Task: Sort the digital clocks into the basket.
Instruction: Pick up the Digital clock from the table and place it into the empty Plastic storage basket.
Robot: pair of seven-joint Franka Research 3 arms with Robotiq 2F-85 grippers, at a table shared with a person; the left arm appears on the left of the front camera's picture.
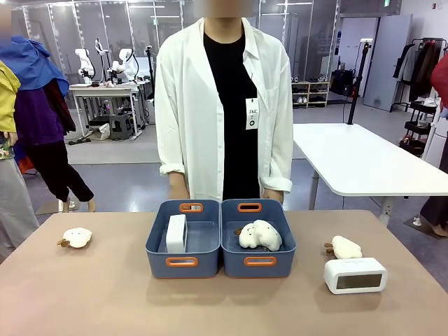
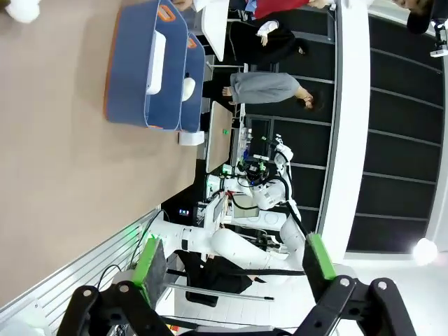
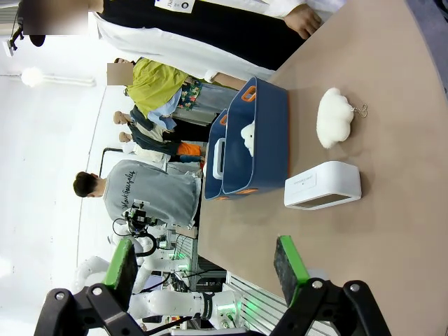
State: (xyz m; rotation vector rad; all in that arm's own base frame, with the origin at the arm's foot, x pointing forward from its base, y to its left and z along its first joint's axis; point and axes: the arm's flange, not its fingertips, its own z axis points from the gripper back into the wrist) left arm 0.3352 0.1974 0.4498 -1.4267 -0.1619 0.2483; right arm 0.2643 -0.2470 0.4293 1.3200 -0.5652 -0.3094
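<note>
- Clock [image 1: 355,274] left to sort lies on the worktop [image 1: 105,294] at your right, screen facing you, long axis running left to right.
- Your right end effector [image 3: 204,266] is the nearer one: jaws wide, empty, with that clock ahead of it.
- Your left end effector [image 2: 234,262] is also wide and empty.
- A second clock [image 1: 176,233] stands on edge inside the left basket [image 1: 183,261].
- Expect smooth, hard white plastic with rounded corners; the fluffy plush toy [image 1: 345,246] sits just behind.
</note>
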